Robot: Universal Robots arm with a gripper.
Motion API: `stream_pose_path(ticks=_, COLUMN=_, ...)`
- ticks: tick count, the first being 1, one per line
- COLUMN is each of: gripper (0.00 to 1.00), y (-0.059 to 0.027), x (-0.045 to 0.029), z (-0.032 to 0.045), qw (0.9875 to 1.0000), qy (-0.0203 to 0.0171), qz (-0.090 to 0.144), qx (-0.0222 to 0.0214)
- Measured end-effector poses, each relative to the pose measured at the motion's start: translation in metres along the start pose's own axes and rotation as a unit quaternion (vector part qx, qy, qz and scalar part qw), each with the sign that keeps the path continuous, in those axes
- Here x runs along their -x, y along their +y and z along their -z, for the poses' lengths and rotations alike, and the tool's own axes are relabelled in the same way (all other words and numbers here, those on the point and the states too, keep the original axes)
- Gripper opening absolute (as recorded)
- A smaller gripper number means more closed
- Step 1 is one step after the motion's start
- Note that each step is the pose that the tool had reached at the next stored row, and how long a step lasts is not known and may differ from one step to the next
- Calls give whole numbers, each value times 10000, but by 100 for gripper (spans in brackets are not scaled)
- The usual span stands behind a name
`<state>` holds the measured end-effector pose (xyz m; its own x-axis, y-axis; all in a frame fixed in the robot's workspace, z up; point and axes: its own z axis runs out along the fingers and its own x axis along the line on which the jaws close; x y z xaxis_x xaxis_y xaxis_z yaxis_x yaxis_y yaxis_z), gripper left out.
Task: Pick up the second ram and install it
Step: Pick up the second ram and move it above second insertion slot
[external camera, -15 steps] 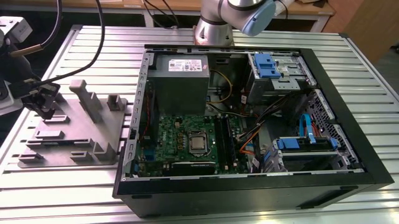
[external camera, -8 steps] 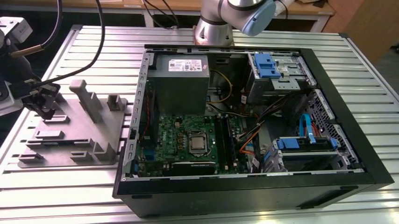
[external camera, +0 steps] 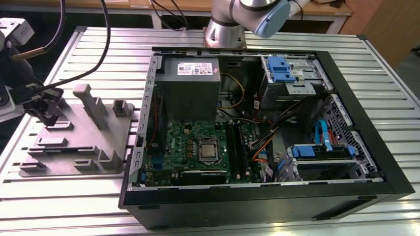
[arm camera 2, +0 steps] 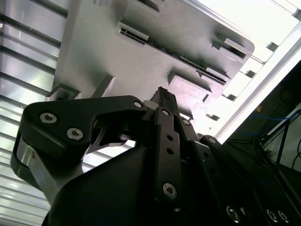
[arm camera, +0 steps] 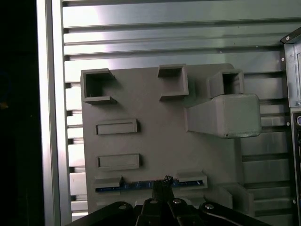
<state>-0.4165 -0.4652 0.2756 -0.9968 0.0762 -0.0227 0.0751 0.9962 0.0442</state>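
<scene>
The second ram stands on edge as a thin dark strip with a bluish rim, between two holders of the grey moulded tray. In the second wrist view the ram runs slantwise across the tray. My gripper hovers over the ram's middle, its black fingers drawn together to one tip. In the second wrist view the gripper stops a little short of the strip. In the exterior view the gripper is over the far-left part of the tray.
An open black computer case lies to the exterior view's right of the tray, with the green motherboard and CPU socket inside. A tall peg rises from the tray near the gripper. Black cables hang above the slatted table.
</scene>
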Motion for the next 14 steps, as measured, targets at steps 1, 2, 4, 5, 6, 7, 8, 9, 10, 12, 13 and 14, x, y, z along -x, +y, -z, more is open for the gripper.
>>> stream_pose_path(ticks=1, gripper=10, y=0, x=0, z=-1, qw=10000, qy=0, qz=5, qx=0)
stream_pose_path(ticks=2, gripper=10, y=0, x=0, z=-3, qw=10000, qy=1, qz=22, qx=0)
stream_pose_path(ticks=4, gripper=10, y=0, x=0, z=-7, qw=9999, qy=5, qz=120, qx=2)
stream_pose_path(ticks=5, gripper=10, y=0, x=0, z=-10, qw=9998, qy=9, qz=208, qx=4)
stream_pose_path(ticks=6, gripper=10, y=0, x=0, z=-14, qw=9996, qy=12, qz=295, qx=6)
stream_pose_path(ticks=7, gripper=10, y=-1, x=0, z=-17, qw=9993, qy=17, qz=386, qx=8)
stream_pose_path(ticks=8, gripper=10, y=-1, x=-1, z=-21, qw=9989, qy=21, qz=475, qx=10)
stream_pose_path(ticks=9, gripper=10, y=-1, x=-1, z=-25, qw=9984, qy=25, qz=568, qx=12)
stream_pose_path(ticks=10, gripper=10, y=-1, x=-1, z=-29, qw=9978, qy=29, qz=657, qx=14)
stream_pose_path(ticks=12, gripper=10, y=-1, x=-1, z=-36, qw=9965, qy=37, qz=837, qx=18)
stream_pose_path(ticks=13, gripper=10, y=-2, x=-1, z=-40, qw=9956, qy=41, qz=931, qx=20)
stream_pose_path(ticks=14, gripper=10, y=-2, x=-1, z=-43, qw=9948, qy=45, qz=1021, qx=22)
